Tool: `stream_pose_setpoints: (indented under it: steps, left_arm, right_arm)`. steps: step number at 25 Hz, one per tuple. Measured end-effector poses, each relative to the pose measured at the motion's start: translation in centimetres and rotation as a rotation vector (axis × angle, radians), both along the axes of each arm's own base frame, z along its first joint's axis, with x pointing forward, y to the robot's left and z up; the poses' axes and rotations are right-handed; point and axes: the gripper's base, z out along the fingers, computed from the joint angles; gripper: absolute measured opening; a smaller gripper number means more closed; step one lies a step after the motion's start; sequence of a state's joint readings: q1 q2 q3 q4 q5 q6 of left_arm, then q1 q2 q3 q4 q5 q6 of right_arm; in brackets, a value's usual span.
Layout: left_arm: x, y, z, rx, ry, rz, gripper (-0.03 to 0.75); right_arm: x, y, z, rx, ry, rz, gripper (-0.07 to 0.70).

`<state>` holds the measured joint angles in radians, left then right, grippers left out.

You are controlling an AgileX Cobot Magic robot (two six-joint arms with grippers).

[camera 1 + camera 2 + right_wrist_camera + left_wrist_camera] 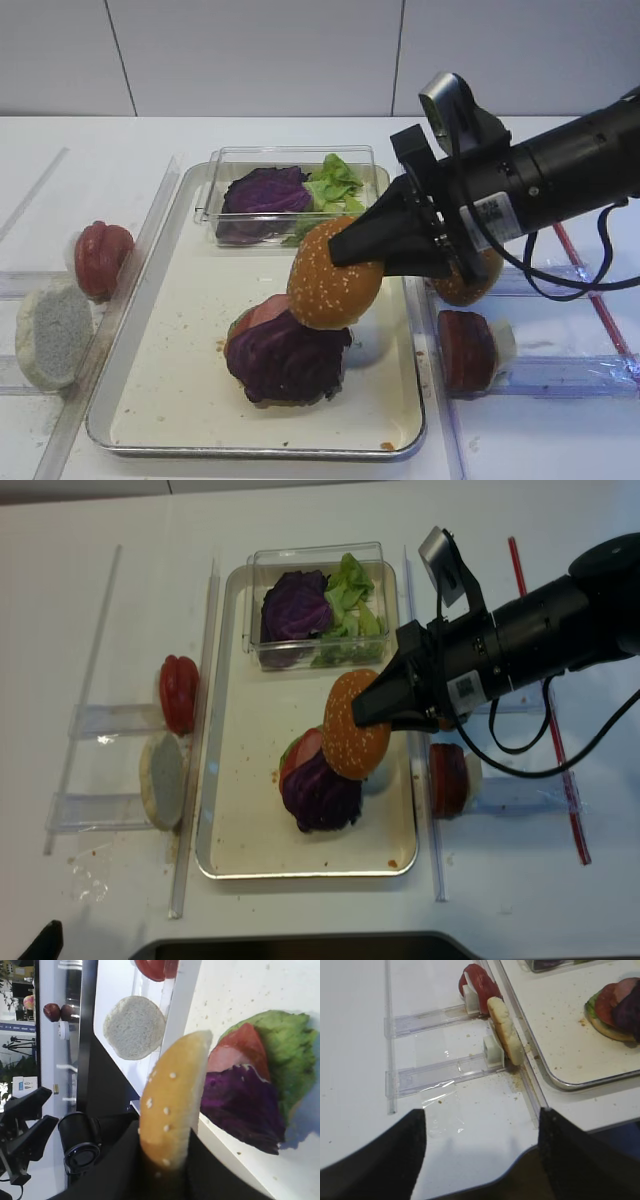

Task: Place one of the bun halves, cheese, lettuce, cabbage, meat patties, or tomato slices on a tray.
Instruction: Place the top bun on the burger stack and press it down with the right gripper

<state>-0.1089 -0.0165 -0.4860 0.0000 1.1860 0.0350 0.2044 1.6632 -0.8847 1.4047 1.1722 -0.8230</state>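
Golden-brown sesame-seeded domed bun top point(333, 272), light, squashy (crumb tears easily), pinched at rim by right gripper point(352, 247); left gripper point(480, 1160) spread wide, empty.

The right gripper's black jaws pinch a sesame-seeded bun half point(172, 1105) on edge, dome facing the front. Just left and in front of it, on the crumb-speckled tray point(240, 985), lies a stack: purple cabbage point(240, 1105) over a red slice, possibly tomato point(242, 1047), on green lettuce point(290, 1055). A pale floury bun half point(134, 1027) stands beyond the tray rim.
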Motion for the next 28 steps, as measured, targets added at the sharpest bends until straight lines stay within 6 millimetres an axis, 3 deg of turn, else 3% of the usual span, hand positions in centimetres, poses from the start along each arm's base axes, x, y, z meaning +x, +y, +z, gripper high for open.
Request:
stream_pose_setpoints:
  steps: [5, 11, 17, 28]
  left_arm:
    - [0.0, 0.0, 0.0, 0.000, 0.000, 0.000, 0.440]
    - [0.0, 0.0, 0.0, 0.000, 0.000, 0.000, 0.440]
    - [0.0, 0.0, 0.0, 0.000, 0.000, 0.000, 0.440]
    - [0.0, 0.0, 0.0, 0.000, 0.000, 0.000, 0.440]
  right_arm:
    - [-0.2, 1.4, -0.1, 0.020, 0.024, 0.018, 0.187]
    - [1.2, 3.1, -0.1, 0.032, 0.019, 0.051, 0.186]
    - [1.6, 4.9, -1.5, 0.026, 0.065, 0.090, 0.186]
    - [1.7, 5.1, -2.5, 0.016, 0.058, 0.111, 0.185]
